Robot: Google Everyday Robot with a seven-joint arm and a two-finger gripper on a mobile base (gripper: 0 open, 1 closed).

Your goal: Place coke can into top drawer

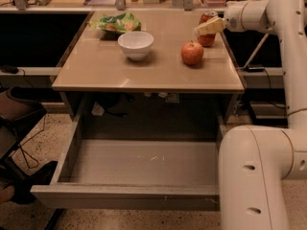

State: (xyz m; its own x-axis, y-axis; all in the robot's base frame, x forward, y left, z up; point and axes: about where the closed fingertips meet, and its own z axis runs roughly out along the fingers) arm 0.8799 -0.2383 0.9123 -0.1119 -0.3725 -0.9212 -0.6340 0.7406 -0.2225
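- Tan tabletop [120,73] is carrying a white bowl [135,43], a red apple [192,53] and a green snack bag [115,23], with clutter sitting dimly along the far edge.
- The coke can [207,38] is standing upright at the right rear of the tabletop, just behind the apple and near the right edge.
- The gripper [209,26] is reaching in from the right at the can's upper half, its cream tip crossing in front of the red wall. I cannot tell whether it is pinching the can or only lying against it.
- The top drawer [124,197] is hanging wide open below the table's front, well apart from the can.
- The step in hand is probably the grasp, though whether the gripper is still moving into place or already holding is unclear. Grasping well is likely meaning gripping squarely and gently, since thin aluminium is denting easily.
- Lifting straight up first should be clearing the apple, which could be rolling if nudged.
- Carrying the can upright past the table's front edge, then lowering it close to the drawer floor before letting go, is looking safest.
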